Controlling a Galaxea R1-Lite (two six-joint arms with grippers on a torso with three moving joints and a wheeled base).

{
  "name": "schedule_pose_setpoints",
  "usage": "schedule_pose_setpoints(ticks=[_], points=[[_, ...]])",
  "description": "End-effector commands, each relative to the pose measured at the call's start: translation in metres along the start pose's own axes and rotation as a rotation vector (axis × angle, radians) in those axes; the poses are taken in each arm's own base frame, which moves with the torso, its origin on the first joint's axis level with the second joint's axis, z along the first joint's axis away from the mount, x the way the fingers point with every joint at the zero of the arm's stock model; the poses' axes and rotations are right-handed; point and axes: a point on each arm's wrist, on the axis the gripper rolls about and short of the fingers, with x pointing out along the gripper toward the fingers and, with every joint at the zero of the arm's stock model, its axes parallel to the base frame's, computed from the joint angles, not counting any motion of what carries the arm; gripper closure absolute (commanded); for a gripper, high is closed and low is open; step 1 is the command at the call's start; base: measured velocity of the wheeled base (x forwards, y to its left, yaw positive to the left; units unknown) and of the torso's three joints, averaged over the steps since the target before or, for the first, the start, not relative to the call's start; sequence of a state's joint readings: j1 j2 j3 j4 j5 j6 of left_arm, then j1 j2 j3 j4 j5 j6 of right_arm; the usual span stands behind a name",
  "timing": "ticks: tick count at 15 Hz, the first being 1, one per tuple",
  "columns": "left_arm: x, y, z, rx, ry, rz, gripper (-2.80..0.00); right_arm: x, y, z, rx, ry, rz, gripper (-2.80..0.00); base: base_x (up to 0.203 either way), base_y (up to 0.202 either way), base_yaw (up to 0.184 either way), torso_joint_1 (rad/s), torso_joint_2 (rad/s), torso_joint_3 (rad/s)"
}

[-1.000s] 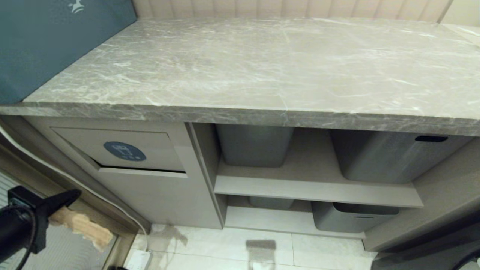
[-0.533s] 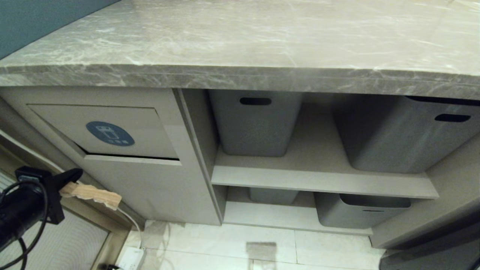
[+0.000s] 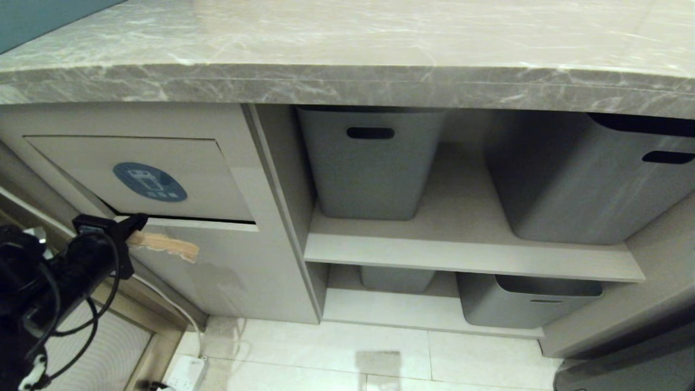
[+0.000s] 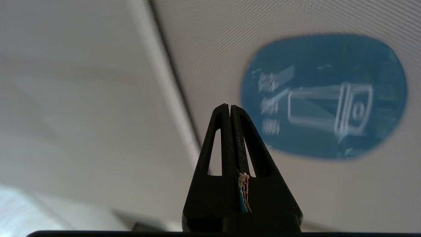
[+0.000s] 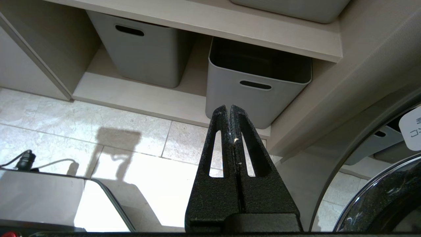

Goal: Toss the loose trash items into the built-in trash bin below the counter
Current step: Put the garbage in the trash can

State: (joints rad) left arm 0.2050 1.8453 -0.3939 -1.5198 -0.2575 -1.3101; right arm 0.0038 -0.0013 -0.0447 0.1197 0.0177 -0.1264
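- Grey stone with white lines makes up the bench (image 3: 347, 49), which runs across the top of the head view and has a thick front edge.
- Under it, at the left of the frame, is the built-in trash bin (image 3: 217, 271), a smooth beige cabinet front. Its flap (image 3: 206, 174) is a flat rectangle with a round blue sticker (image 3: 149, 182) that shows a white bin drawing. A thin dark gap runs along the flap's bottom edge.
- At the middle and right of the frame are open shelves with four grey plastic tubs. The upper middle tub (image 3: 369, 163) and the upper right tub (image 3: 592, 179) have slot handles. The lower middle tub (image 3: 396, 278) is mostly hidden by the shelf. The lower right tub (image 3: 521, 307) looks dark inside, and I cannot tell what is in any of them.
- The left gripper (image 3: 138, 222) is at the lower left of the frame, right at the flap's bottom edge. Its black fingers (image 4: 227, 138) are pinching a torn brown cardboard scrap (image 3: 165, 244).
- The scrap sticks out sideways past the fingertips, flat in front of the cabinet just under the gap. In the left wrist view its thin edge shows brown and teal.
- The right gripper (image 5: 229, 110) hangs low over the pale floor tiles (image 5: 138, 138), fingers pressed together and holding nothing.
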Motion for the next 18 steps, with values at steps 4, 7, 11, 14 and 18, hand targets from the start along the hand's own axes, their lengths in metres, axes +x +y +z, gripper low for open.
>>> schedule_pose_setpoints(ticks=[4, 7, 11, 14, 18], points=[[0.052, 0.005, -0.018, -0.012, -0.049, 0.005, 0.00, 0.000, 0.000, 0.000, 0.004, 0.002, 0.000, 0.00, 0.000, 0.000, 0.000, 0.000, 0.00, 0.000], [0.079, -0.013, -0.025, -0.015, -0.089, 0.012, 0.00, 0.000, 0.000, 0.000, 0.007, 0.002, 0.000, 0.00, 0.000, 0.000, 0.000, 0.000, 0.00, 0.000], [0.106, -0.037, -0.041, -0.024, -0.108, 0.002, 0.00, 0.000, 0.000, 0.000, 0.007, 0.001, -0.001, 0.00, 0.000, 0.000, 0.000, 0.000, 0.00, 0.000], [0.107, -0.036, -0.042, -0.026, -0.111, 0.006, 0.00, 0.000, 0.000, 0.000, 0.008, 0.001, 0.000, 0.00, 0.000, 0.000, 0.000, 0.000, 0.00, 0.000], [0.104, -0.044, -0.042, -0.035, -0.125, -0.012, -2.80, 0.000, 0.000, 0.000, 0.008, 0.000, -0.001, 0.00, 0.000, 0.000, 0.000, 0.000, 0.00, 0.000]])
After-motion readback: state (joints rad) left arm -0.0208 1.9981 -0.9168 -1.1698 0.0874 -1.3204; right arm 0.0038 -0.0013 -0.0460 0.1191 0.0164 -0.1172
